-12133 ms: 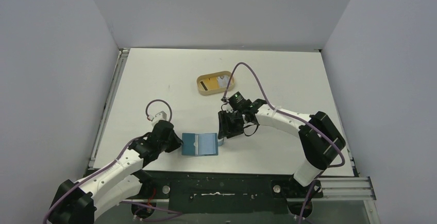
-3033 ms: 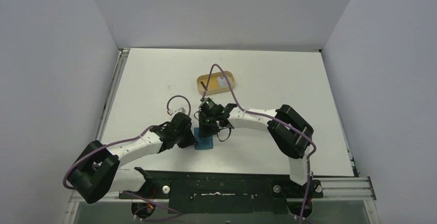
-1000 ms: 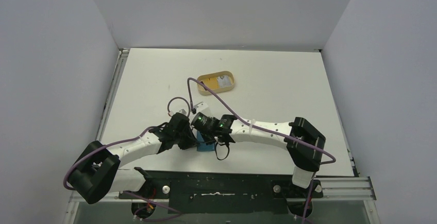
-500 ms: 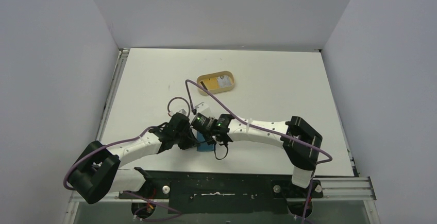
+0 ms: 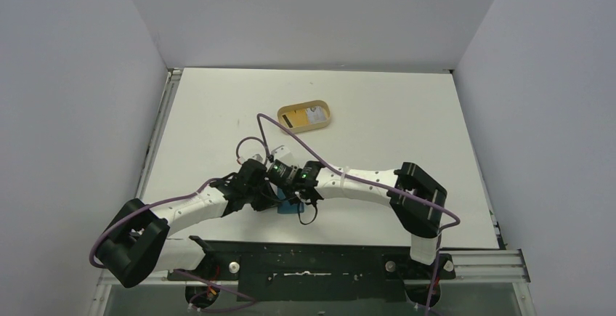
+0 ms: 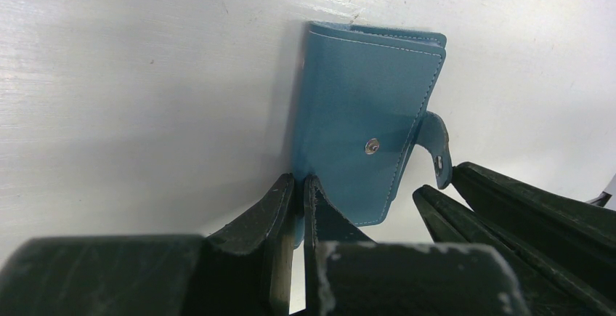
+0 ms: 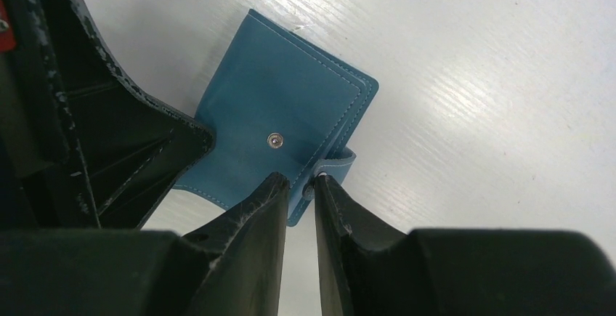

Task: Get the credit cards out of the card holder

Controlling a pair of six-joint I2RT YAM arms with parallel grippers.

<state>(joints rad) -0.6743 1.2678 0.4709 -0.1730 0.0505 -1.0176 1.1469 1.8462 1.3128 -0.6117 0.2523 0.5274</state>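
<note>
**Card holder folded, tab loose, not fastened yet**

At the 9 o'clock side of the work, the left gripper has its jaws pressed almost together. They pinch the thin corner edge of the card holder, as far as the left wrist view shows. The card holder lies flat on the counter, close to the counter's 6 o'clock edge and a little left of its middle. It is folded shut with its outer cover up and the metal stud in plain sight. Its snap tab is off the stud and sticks out loose from the holder's 4 o'clock edge in the right wrist view.

Coming in from 3 o'clock, the right gripper is narrowed to a slim gap, and the tip of the tab sits between its fingertips. It has not closed on the tab yet.

Judged from this, the closing step is under way: the clasp is undone, but the cover has been swung shut. No pocket shows and no credit card is visible at the holder. Fastening the tab onto the stud is left to do.

Well away towards 12 o'clock stands a tan tray with a pale flat thing inside, too small to tell whether it is a card
</note>
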